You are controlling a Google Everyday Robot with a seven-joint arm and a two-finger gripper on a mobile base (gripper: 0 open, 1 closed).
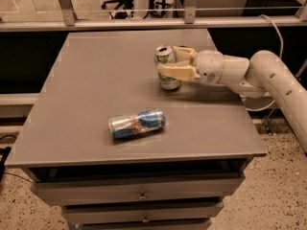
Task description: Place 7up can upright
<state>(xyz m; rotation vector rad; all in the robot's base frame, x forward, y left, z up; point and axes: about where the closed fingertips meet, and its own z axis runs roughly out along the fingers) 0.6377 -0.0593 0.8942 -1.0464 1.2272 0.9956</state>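
Observation:
The 7up can (166, 56), white with green markings and a silver top, stands upright on the grey table (96, 80), right of centre towards the back. Its base looks to be on the tabletop. My gripper (170, 63) reaches in from the right at can height. Its cream fingers (176, 73) are opening at the can's front and back sides and hide its middle. The white arm (268, 73) runs off to the right edge of the view.
A blue-and-silver can with red marks (137, 123) lies on its side near the table's front centre. Drawers (141, 194) sit under the tabletop. A metal rail (144, 23) runs behind the table. The table's right edge is under my arm.

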